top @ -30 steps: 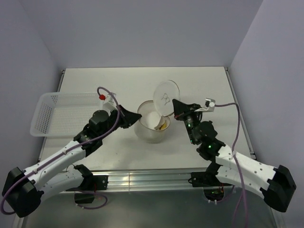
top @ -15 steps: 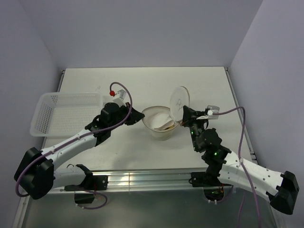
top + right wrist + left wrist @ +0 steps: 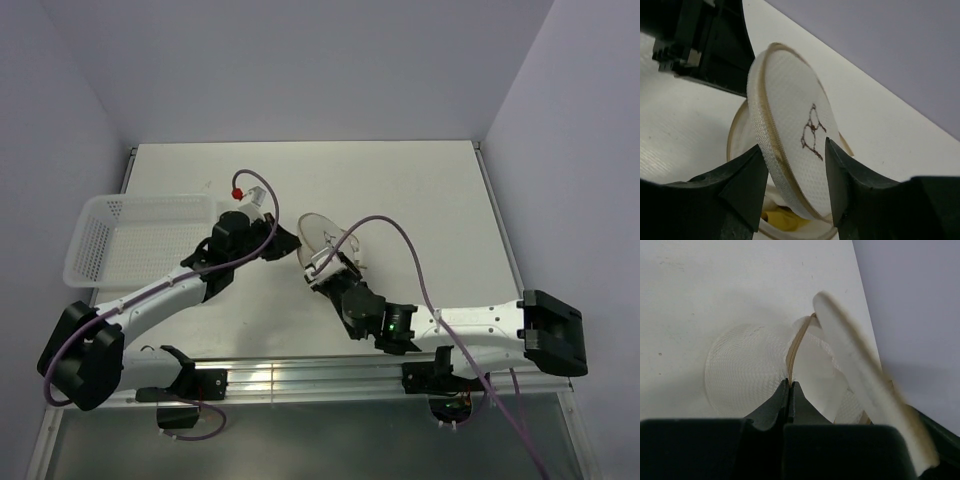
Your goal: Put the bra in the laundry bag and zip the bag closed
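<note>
Bra (image 3: 779,218): mustard, soft, inside laundry bag (image 3: 740,370), peeking from under tilted lid (image 3: 800,125). Left gripper (image 3: 790,386) pinches brownish zipper rim (image 3: 794,347). Right gripper (image 3: 793,147) spread, straddling lid. Likely next: left gripper lets go of rim, right gripper closes on lid. Mesh fine, floppy; lid round with dark mark.

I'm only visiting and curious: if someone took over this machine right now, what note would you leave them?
Left fingers: shut, pinching the brown rim of the laundry bag.
Right fingers: open, one on each side of the tilted lid, not clamping it.
Bra: inside the bag, yellow showing under the lid.
Done: bra is in.
Left: lower the lid and zip it closed.
</note>
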Controlling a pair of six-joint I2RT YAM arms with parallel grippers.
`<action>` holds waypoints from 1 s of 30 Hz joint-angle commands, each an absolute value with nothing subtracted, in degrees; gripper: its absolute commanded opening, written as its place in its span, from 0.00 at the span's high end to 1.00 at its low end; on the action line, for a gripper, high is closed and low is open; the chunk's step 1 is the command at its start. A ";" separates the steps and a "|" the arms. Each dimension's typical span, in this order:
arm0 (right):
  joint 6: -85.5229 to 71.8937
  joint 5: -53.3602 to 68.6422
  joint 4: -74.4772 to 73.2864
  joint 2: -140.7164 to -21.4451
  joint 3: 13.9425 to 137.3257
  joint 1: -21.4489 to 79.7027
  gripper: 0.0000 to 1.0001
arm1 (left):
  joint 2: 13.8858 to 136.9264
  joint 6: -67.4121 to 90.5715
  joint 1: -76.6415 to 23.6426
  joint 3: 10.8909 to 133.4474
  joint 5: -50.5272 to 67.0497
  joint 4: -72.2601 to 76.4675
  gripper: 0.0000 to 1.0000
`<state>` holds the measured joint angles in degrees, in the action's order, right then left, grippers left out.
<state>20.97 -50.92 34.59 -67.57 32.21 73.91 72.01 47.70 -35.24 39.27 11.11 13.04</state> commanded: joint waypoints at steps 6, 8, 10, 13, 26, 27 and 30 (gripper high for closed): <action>8.38 -34.23 20.71 -55.58 37.00 69.99 0.43 | 69.52 47.37 -32.35 39.73 14.06 16.08 1.00; 0.75 -21.44 17.07 -53.36 38.14 65.77 0.43 | 69.61 47.29 -31.91 40.07 14.76 16.17 1.00; -4.29 -11.92 12.06 -51.68 39.63 58.06 0.31 | 69.87 47.29 -31.64 40.17 15.03 16.43 1.00; -9.48 -3.35 6.78 -53.87 41.30 50.75 0.30 | 70.66 47.20 -31.20 40.43 15.82 17.14 1.00; -28.55 -12.81 0.44 -59.15 43.16 42.19 0.37 | 74.17 45.97 -28.39 47.97 17.05 15.30 0.93; -30.13 -13.09 -1.21 -59.67 42.89 41.06 0.39 | 75.66 45.97 -28.21 48.77 17.14 14.94 0.88; -34.79 -13.44 -0.97 -60.55 41.49 39.99 0.40 | 78.13 45.88 -27.60 52.02 17.84 12.67 0.62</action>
<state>-27.66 -9.82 0.12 -59.81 41.32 40.93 76.58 46.92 -28.29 47.46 16.25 12.56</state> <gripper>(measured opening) 0.606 0.326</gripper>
